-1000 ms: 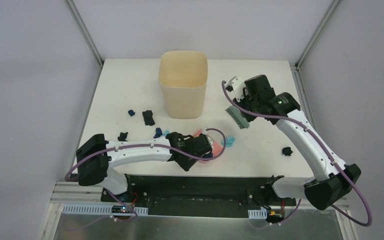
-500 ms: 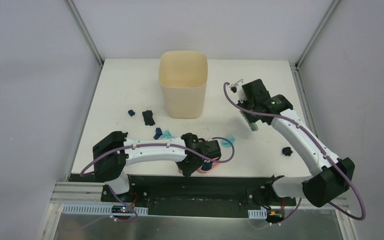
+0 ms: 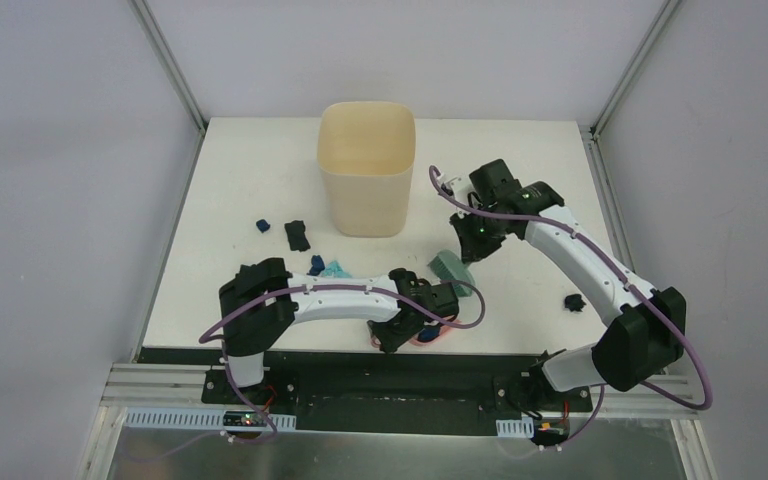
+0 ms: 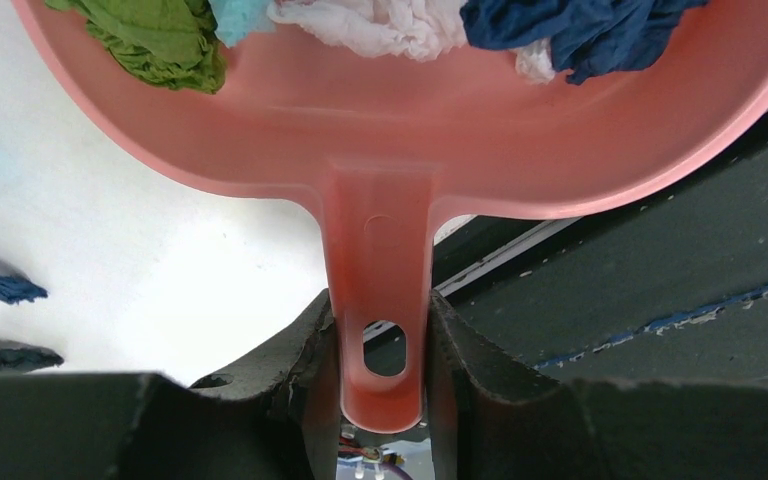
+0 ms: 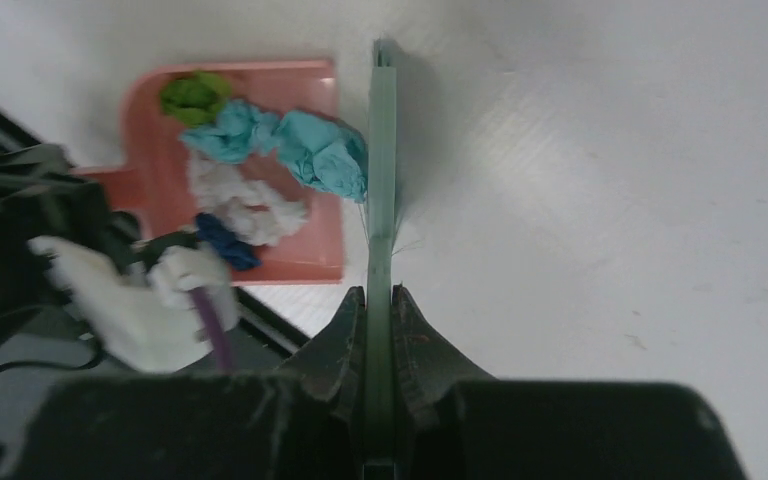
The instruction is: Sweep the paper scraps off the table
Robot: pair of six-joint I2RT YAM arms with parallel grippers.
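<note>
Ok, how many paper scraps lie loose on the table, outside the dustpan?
5 paper scraps visible: dark blue and black left of the bin, dark blue and teal by the left arm, black at the right. The arms may hide more.

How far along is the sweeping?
Done: several scraps lie in the pink dustpan. In hand: left gripper holds its handle, right gripper sets the brush at its mouth. Left: loose scraps near the bin, one black scrap far right.
</note>
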